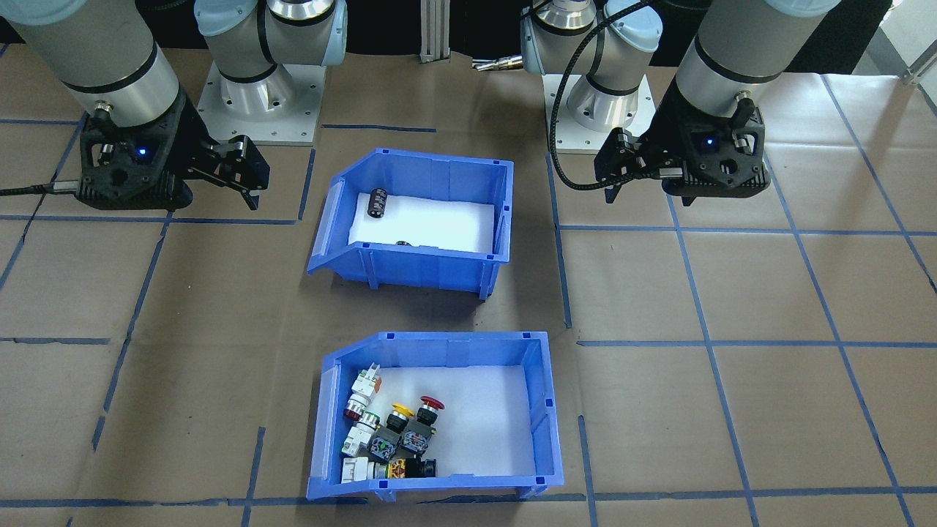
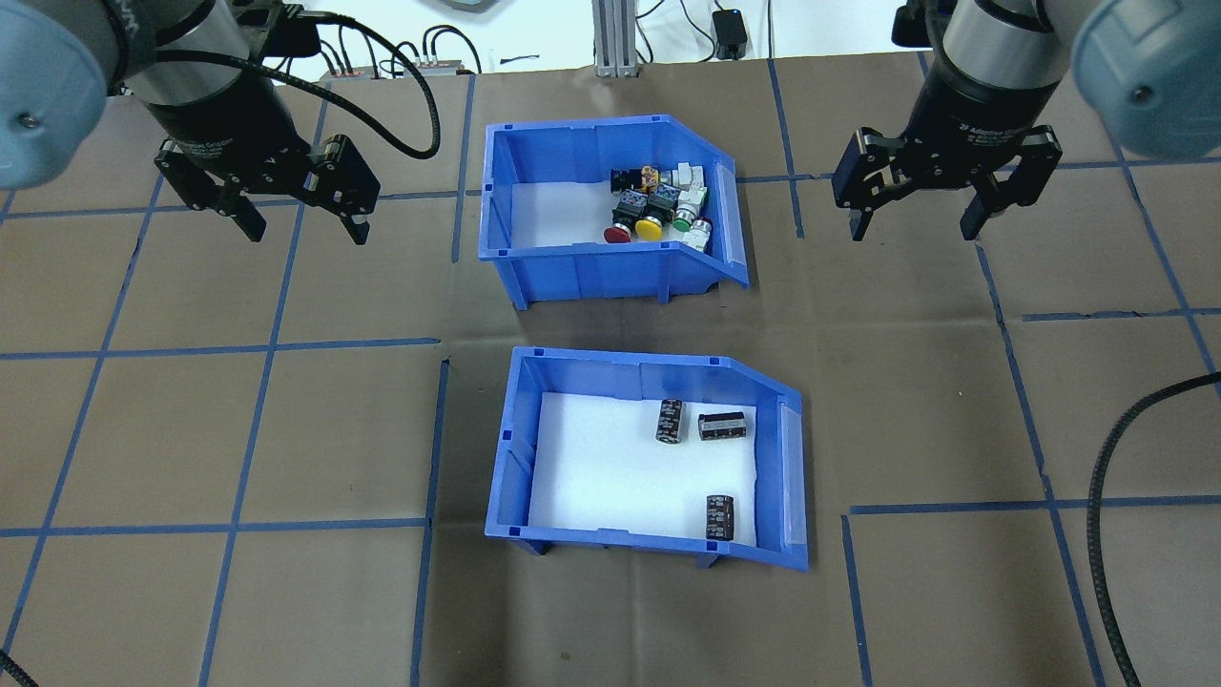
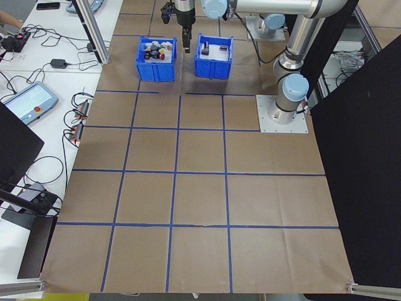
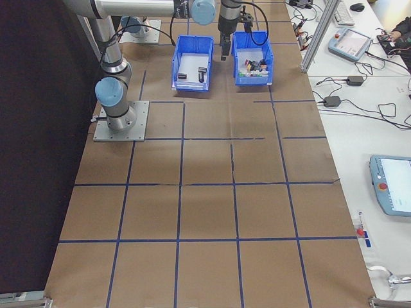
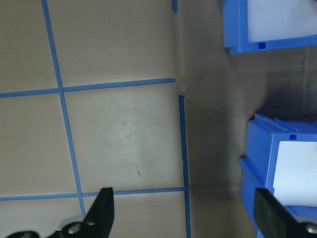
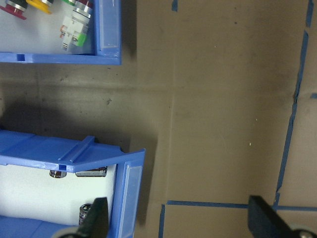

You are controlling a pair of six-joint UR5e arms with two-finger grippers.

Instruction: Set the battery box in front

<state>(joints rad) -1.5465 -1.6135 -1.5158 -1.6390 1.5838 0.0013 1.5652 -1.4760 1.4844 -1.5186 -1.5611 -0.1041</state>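
You're at the approach step: the left gripper (image 2: 298,218) and right gripper (image 2: 920,216) both hover with fingers spread, holding nothing. The blue plastic open-top battery box (image 2: 649,458) with three dark cylindrical batteries (image 2: 671,421) sits between and below them, nearer the robot than the identical blue bin of coloured push-buttons (image 2: 610,208). Next, you need one claw down on a battery-box wall (neither is over it yet), I judge.

Even, bright overhead light is cast across the paper-covered table (image 2: 286,429), with soft, short shadows thrown beneath the battery box (image 2: 649,458) and the second bin (image 2: 591,210). Both wrist views are rendered dimmer and warmer, with fingertips (image 5: 101,208) slightly soft at the lower edge. Little glare is seen
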